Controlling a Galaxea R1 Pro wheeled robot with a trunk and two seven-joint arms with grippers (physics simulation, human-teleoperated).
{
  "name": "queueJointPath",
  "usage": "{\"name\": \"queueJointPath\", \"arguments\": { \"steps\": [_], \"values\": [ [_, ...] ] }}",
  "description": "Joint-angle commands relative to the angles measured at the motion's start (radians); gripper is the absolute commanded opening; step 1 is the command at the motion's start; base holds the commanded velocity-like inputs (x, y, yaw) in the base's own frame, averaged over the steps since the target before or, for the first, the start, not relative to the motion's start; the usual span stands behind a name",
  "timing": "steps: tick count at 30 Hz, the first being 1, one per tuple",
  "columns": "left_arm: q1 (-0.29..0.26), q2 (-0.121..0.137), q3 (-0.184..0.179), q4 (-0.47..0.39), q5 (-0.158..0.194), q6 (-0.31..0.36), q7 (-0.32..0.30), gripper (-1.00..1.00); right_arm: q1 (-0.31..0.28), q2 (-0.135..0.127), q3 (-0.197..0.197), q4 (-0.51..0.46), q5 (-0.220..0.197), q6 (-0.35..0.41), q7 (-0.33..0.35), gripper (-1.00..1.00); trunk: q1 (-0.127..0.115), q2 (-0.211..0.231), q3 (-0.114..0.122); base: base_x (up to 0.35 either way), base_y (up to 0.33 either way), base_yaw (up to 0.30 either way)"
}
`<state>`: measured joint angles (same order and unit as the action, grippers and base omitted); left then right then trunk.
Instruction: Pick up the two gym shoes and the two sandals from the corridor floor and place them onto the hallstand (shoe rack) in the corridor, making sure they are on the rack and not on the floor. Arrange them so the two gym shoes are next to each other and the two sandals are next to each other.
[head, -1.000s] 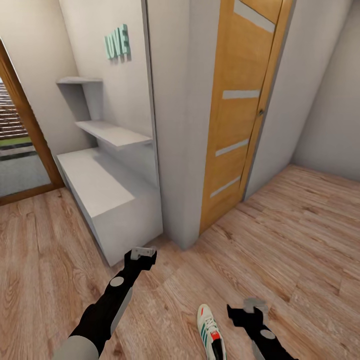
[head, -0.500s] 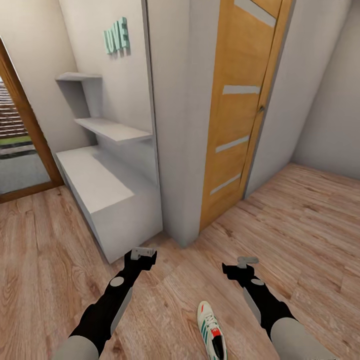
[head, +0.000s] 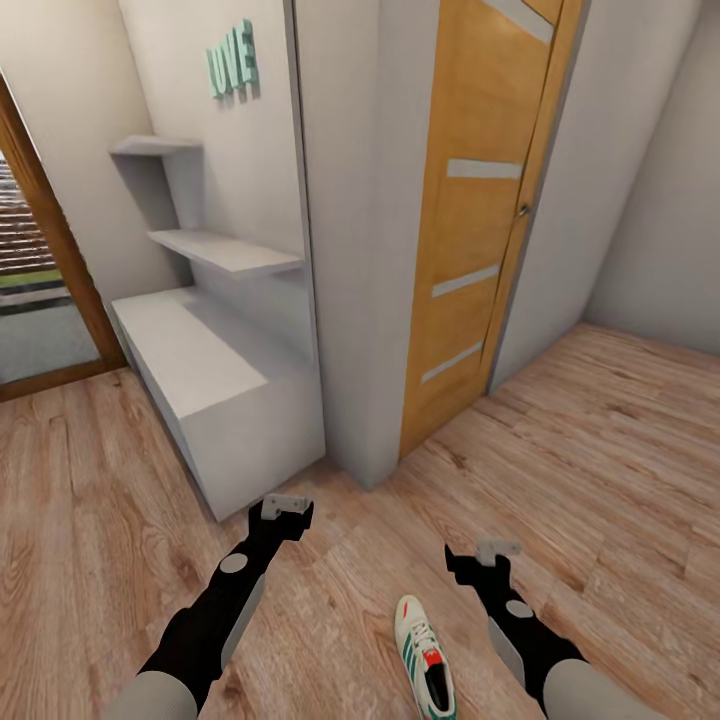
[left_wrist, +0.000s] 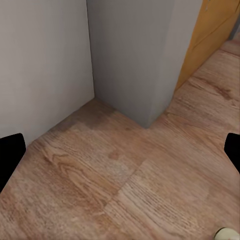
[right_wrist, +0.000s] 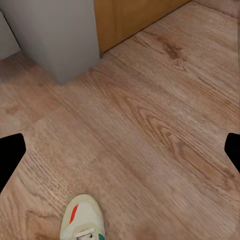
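Observation:
One gym shoe (head: 425, 665), cream-white with green stripes and an orange-red tongue, lies on the corridor floor (head: 600, 480) near the bottom of the head view. Its toe also appears in the right wrist view (right_wrist: 82, 220) and at the edge of the left wrist view (left_wrist: 227, 234). The pale grey hallstand (head: 200, 370) stands at the left, its bench and stepped shelves bare. My left gripper (head: 287, 505) hovers open just off the hallstand's front corner. My right gripper (head: 497, 550) is open above the floor, beyond and to the right of the shoe. The sandals are out of view.
A grey wall pillar (head: 350, 300) juts out right of the hallstand, with an orange wood door (head: 480, 230) beside it. A glazed doorway (head: 40, 300) is at far left. Wood floor stretches away to the right.
My right arm has come forward from the bottom edge, past the shoe, then settled slightly back. The left arm has held still. The view has shifted slightly.

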<state>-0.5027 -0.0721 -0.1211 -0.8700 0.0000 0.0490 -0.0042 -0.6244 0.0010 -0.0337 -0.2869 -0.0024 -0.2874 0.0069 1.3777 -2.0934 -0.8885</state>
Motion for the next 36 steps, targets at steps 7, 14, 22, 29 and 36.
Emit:
{"name": "queueJointPath", "arguments": {
  "steps": [7,14,22,29,36],
  "values": [
    [0.000,-0.001,-0.001,-0.003,0.000,0.006,0.000,1.00,-0.001,0.001,-0.003,0.030,0.003,-0.077,0.000,1.00,0.027,-0.050,-0.023,0.000,0.000,0.000],
    [0.000,-0.002,-0.002,-0.003,0.000,0.006,0.000,1.00,-0.001,0.001,-0.002,0.035,0.004,-0.087,0.000,1.00,0.054,-0.099,-0.045,0.000,0.000,0.000],
    [0.000,-0.003,-0.002,-0.003,0.000,0.006,0.000,1.00,-0.001,0.001,-0.002,0.035,0.002,-0.088,0.001,1.00,0.084,-0.155,-0.074,0.000,0.000,0.101],
    [0.000,-0.003,-0.002,-0.003,0.000,0.006,0.000,1.00,-0.001,0.000,-0.003,0.036,0.002,-0.088,0.002,1.00,0.103,-0.190,-0.098,0.000,0.000,0.203],
    [0.000,-0.003,-0.002,-0.004,0.000,0.005,0.000,1.00,-0.001,0.001,-0.003,0.037,0.002,-0.089,0.005,1.00,0.103,-0.190,-0.104,0.000,0.000,0.158]
  ]
}}
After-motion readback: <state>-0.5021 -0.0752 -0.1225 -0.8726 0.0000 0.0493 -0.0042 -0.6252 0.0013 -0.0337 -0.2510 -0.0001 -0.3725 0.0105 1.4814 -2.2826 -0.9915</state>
